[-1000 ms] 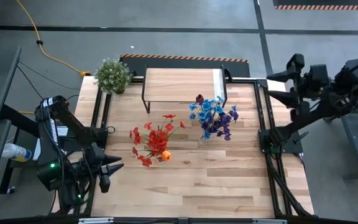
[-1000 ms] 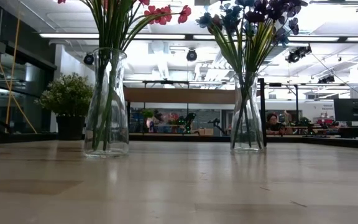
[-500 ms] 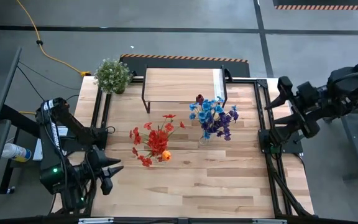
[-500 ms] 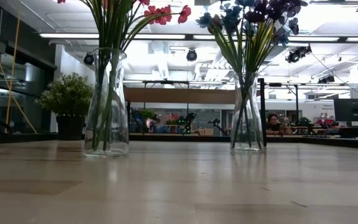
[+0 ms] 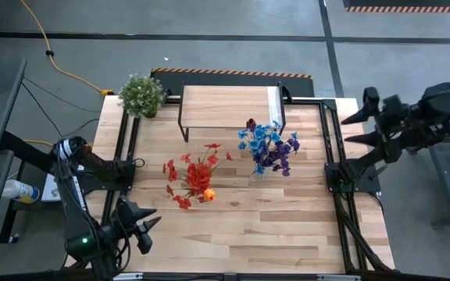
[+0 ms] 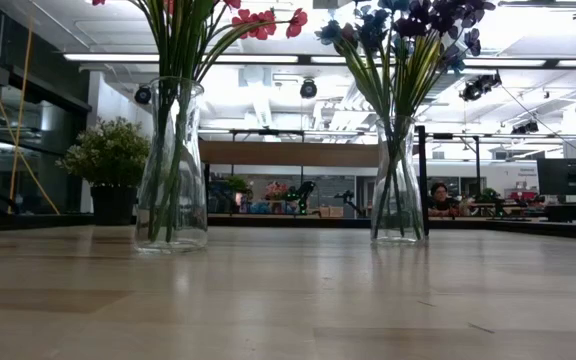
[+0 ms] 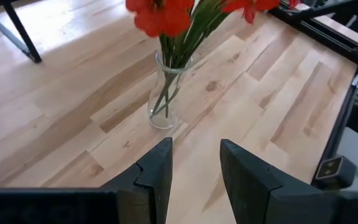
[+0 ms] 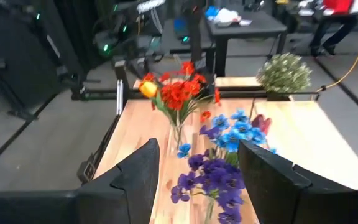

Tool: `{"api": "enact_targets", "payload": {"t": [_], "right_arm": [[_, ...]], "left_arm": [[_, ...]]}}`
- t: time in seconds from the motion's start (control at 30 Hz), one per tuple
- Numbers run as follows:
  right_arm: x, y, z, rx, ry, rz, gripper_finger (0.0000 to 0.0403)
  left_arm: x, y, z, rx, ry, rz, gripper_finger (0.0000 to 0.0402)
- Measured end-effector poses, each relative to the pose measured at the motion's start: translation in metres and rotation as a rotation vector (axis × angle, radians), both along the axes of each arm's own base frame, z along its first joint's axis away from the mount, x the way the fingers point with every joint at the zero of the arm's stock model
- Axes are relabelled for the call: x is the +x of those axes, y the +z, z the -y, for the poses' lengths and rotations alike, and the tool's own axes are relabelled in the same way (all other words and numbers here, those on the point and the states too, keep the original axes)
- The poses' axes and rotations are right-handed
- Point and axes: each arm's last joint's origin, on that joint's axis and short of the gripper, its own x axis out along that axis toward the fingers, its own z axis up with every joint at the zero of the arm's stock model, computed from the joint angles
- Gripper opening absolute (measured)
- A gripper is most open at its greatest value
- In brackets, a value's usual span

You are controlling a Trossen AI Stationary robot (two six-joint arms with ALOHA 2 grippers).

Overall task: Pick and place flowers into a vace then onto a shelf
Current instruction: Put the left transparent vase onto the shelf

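Flowers (image 5: 198, 178) unmoved — left end effector (image 5: 148, 229) retreated toward table corner.

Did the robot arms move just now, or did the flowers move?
The left gripper slid back toward the table's near-left corner, jaws open and empty. The right gripper, off the table's right edge, swung about and ended near where it began, also open. Both vases of flowers, the shelf and the potted plant stayed put.

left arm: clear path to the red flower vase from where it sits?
Probably yes. The left gripper is at the table's front-left corner with its jaws open, and only bare tabletop lies between it and the vase of red flowers. The blue bouquet stands off to the side.
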Motion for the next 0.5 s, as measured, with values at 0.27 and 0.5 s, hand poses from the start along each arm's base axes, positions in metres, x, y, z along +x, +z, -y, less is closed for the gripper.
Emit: {"api": "enact_targets", "payload": {"t": [0.27,0.5], "right_arm": [[-0.026,0.001,0.01,0.025,-0.01,0.068,0.0211],[-0.029,0.001,0.012,0.028,-0.009,0.08,0.0211]], "left_arm": [[0.029,-0.027,0.005,0.08,0.09,-0.041,0.0168],[0.059,-0.055,0.007,0.147,0.169,-0.079,0.0168]]}}
